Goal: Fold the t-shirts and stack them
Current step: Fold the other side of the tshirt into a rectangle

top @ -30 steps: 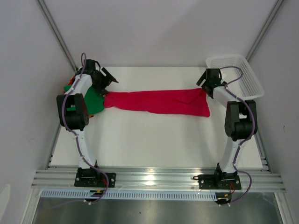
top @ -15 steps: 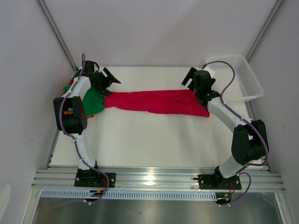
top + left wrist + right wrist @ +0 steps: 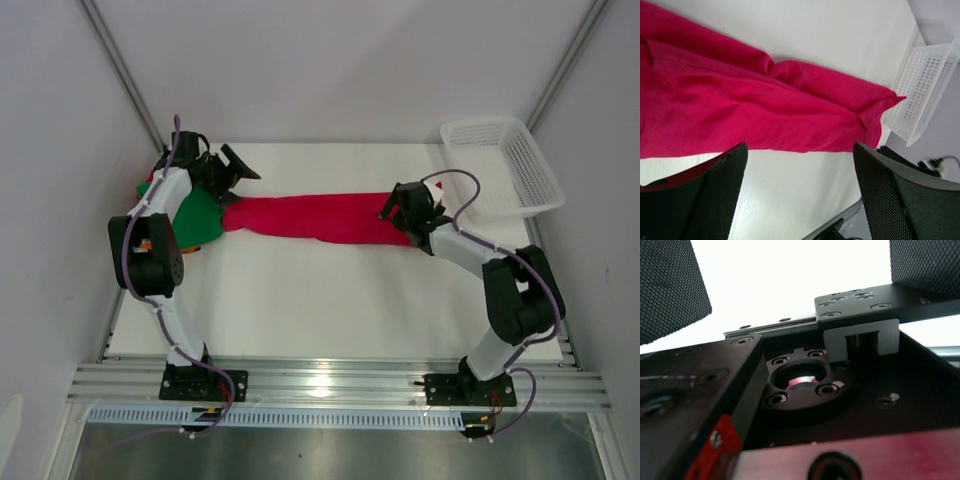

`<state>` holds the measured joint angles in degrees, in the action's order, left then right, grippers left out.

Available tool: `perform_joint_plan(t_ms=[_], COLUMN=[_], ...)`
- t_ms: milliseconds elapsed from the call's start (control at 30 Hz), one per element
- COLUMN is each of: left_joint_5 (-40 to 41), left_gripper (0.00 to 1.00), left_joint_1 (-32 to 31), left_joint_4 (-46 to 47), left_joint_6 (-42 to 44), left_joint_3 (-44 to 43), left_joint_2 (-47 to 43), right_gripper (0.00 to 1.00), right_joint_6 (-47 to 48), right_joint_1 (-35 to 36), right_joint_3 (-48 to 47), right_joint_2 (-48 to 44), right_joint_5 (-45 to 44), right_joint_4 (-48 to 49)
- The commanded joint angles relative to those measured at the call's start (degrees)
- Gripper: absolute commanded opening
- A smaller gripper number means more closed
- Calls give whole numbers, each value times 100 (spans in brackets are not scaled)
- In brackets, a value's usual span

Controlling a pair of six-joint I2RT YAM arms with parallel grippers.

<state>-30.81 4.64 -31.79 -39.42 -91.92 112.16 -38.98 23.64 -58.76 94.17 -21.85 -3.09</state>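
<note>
A crimson-red t-shirt (image 3: 320, 217) lies stretched in a long band across the middle of the table. My left gripper (image 3: 240, 182) hovers open just above its left end; in the left wrist view the t-shirt (image 3: 765, 105) spreads beyond the open left gripper (image 3: 800, 192), with bare table between the fingers. My right gripper (image 3: 392, 207) sits low over the shirt's right end. In the right wrist view the gripper (image 3: 800, 270) is open; only black arm hardware and bright white show, no cloth. A green t-shirt (image 3: 196, 214) and an orange one (image 3: 196, 248) lie at the left edge.
A white mesh basket (image 3: 505, 165) stands at the back right corner, seen also in the left wrist view as the basket (image 3: 922, 85). The left arm's elbow (image 3: 150, 262) hangs over the green cloth. The table's front rail (image 3: 320, 380) runs along the near edge.
The right arm has swung left and down from beside the basket onto the right end of the crimson t-shirt. The left arm has barely moved. Both grippers stay open.
</note>
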Motion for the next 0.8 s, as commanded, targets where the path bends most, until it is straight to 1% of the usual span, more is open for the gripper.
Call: perform_joint_plan(t_ms=[0,133,267,433,533,667,767], left_joint_5=[-399,-496,-523,-505,-523,-610,-672], left_gripper=[88,88,88,88,89,89,89], left_joint_1=[37,-7,-51,-51,-51,-51,-51], left_joint_4=[313,463,586,350,288,331,384], left_joint_6=[92,57,75,277,338,277,189], left_joint_3=[271,665,1035,1009,904,842,878], left_joint_2=[-475,-634,-818,-880,-924,-924,-889], right_gripper=[94,94,93,92,92,93,93], right_joint_6=[75,137,66,57,110,189,198], right_joint_1=[9,9,27,106,167,229,238], right_joint_3=[-232,-425,-654,-715,-689,-707,-864], right_joint_2=[495,804,1024,981,805,515,584], right_joint_5=[-48,136,163,216,198,251,295], right_joint_4=[10,133,46,-7,1,185,195])
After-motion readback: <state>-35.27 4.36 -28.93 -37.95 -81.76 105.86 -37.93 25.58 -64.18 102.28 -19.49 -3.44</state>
